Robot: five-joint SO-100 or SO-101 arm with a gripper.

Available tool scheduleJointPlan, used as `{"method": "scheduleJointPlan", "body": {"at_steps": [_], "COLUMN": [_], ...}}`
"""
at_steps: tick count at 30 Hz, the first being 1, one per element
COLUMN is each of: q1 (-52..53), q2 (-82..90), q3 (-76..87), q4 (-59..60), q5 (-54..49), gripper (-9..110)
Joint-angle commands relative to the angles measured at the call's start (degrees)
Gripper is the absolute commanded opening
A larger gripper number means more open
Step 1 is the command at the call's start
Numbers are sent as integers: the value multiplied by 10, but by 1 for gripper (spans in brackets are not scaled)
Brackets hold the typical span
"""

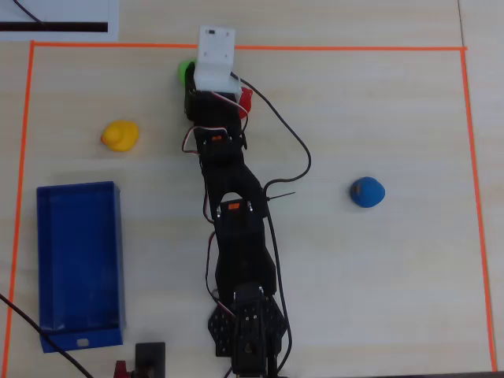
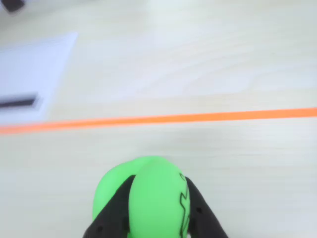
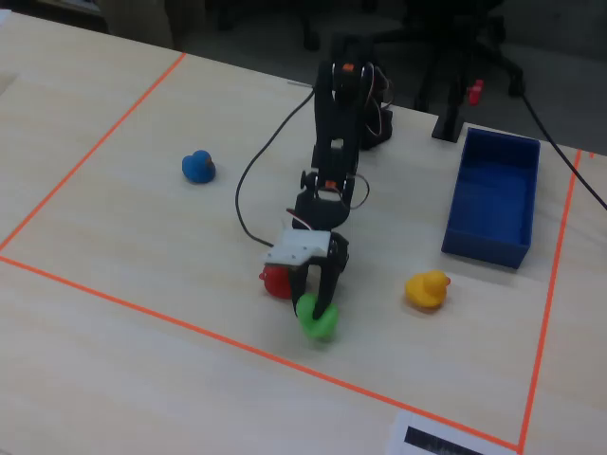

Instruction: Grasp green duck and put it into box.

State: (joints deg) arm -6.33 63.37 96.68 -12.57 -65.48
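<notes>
Pale wood tabletop (image 3: 114, 190), bounded by an orange tape line (image 2: 158, 119) forming a rectangle; office chairs stand in the dark background of the fixed view.

Arm: one black arm reaches from its base toward the far tape edge in the overhead view. The pincer (image 2: 156, 208) is at the end of that reach.

Pincer state: the two black fingers (image 2: 116, 215) stand on either side of the green duck (image 2: 153, 198), one on each flank, closed to the duck's width and touching it. Judged a grip, though whether the duck rests on the tabletop or hangs just clear cannot be told.

Duck position: between the jaws, just inside the tape line, near the edge farthest from the base. In the overhead view only a small green patch (image 1: 185, 71) shows beside the white wrist housing. A red duck (image 3: 275, 282) sits just beside the pincer; a yellow duck (image 1: 120, 135) and a blue duck (image 1: 367, 191) lie well apart.

Governing relation: the box (image 1: 79, 264) is a blue open tray, long axis parallel to the arm. In the overhead view it lies to the left of the arm and back toward the base. The carry therefore calls for a lift, a retraction and a swing to that side, with the yellow duck lying near the path.
</notes>
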Motion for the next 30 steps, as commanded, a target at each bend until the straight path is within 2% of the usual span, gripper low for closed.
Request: {"method": "scheduleJointPlan", "body": {"at_steps": [1, 5, 9, 16, 22, 30], "q1": [-11, -77, -173, -345, -432, -490], "q2": [196, 335, 403, 392, 337, 287], "q3": [-112, -40, 4, 52, -54, -206], "q4": [502, 652, 763, 826, 867, 923], "q5": [103, 134, 209, 308, 351, 390], "gripper": [0, 0, 0, 0, 0, 0]}}
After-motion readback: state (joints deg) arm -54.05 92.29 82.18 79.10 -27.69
